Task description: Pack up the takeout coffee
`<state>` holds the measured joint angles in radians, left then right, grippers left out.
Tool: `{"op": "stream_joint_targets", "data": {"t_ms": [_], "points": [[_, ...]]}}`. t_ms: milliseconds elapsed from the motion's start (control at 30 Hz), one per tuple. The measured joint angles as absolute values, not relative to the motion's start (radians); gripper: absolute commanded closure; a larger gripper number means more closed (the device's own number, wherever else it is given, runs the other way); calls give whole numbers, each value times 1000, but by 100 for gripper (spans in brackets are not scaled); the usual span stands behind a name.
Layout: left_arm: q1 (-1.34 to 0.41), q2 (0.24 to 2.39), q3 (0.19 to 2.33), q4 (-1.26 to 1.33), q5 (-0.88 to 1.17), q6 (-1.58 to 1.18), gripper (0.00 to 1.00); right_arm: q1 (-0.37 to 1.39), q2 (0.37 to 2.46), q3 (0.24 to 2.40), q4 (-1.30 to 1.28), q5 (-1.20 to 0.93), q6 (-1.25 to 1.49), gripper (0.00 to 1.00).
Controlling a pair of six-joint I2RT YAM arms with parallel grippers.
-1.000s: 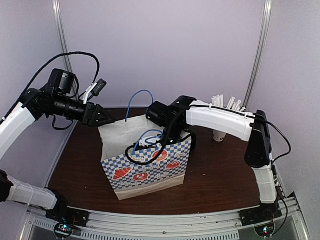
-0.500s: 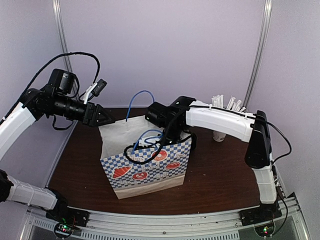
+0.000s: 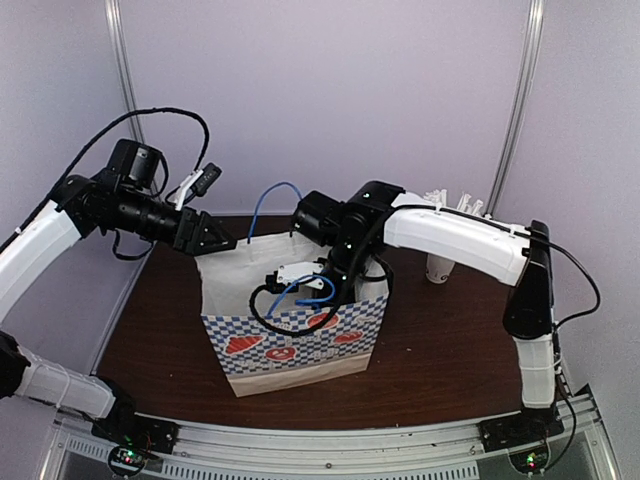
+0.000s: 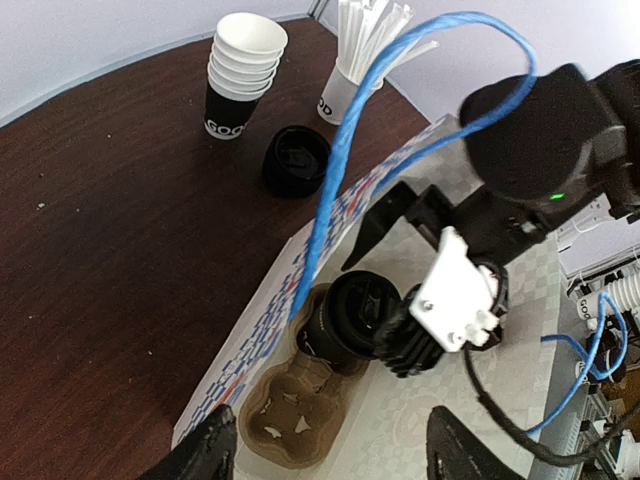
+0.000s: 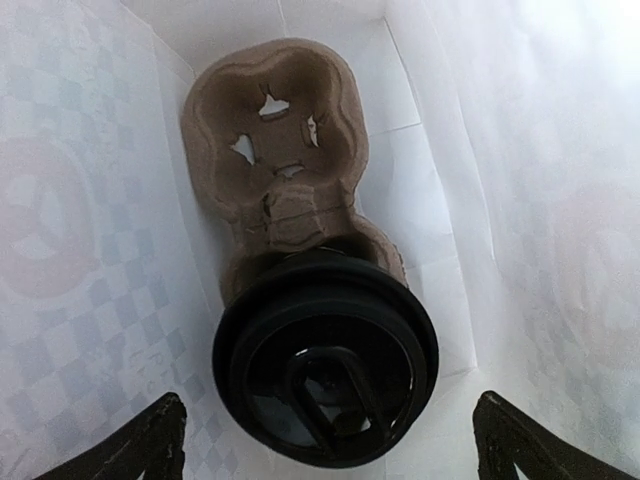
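The takeout coffee (image 5: pixel 325 375), a black cup with a black sip lid, stands upright in one pocket of a brown cardboard carrier (image 5: pixel 270 140) on the floor of the checked paper bag (image 3: pixel 300 345). My right gripper (image 5: pixel 330 440) hangs just above the lid, open, with its fingertips (image 5: pixel 160 440) wide of the cup on both sides and not touching it. From the left wrist view the cup (image 4: pixel 350 320) shows inside the bag below the right wrist. My left gripper (image 4: pixel 335 450) is open at the bag's back left rim (image 3: pixel 215 240), with nothing between its fingers.
Behind the bag on the brown table stand a stack of black cups (image 4: pixel 240 75), a short stack of black lids (image 4: pixel 297 160) and a white cup of straws (image 4: pixel 350 85). The bag's blue cord handles (image 4: pixel 340 150) arch over its mouth.
My right gripper has opened wide, let go of the coffee and risen a little inside the bag. The left arm has barely moved.
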<state>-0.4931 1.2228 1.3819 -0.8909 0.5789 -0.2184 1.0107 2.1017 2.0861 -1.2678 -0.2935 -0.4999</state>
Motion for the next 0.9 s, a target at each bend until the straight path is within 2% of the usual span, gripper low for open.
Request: {"op": "stream_joint_targets", "data": {"t_ms": [133, 400, 667, 900], "points": [[-507, 1282, 1388, -891, 573, -200, 35, 1016, 2046, 2086, -1268, -296, -502, 0], [-545, 1380, 1441, -884, 552, -162, 47, 1015, 1985, 2120, -1276, -327, -518, 0], [-545, 1394, 1515, -900, 525, -128, 47, 1000, 1952, 2211, -1308, -403, -557, 0], [-545, 1359, 1599, -900, 509, -71, 43, 969, 1943, 2379, -1335, -485, -586, 0]]}}
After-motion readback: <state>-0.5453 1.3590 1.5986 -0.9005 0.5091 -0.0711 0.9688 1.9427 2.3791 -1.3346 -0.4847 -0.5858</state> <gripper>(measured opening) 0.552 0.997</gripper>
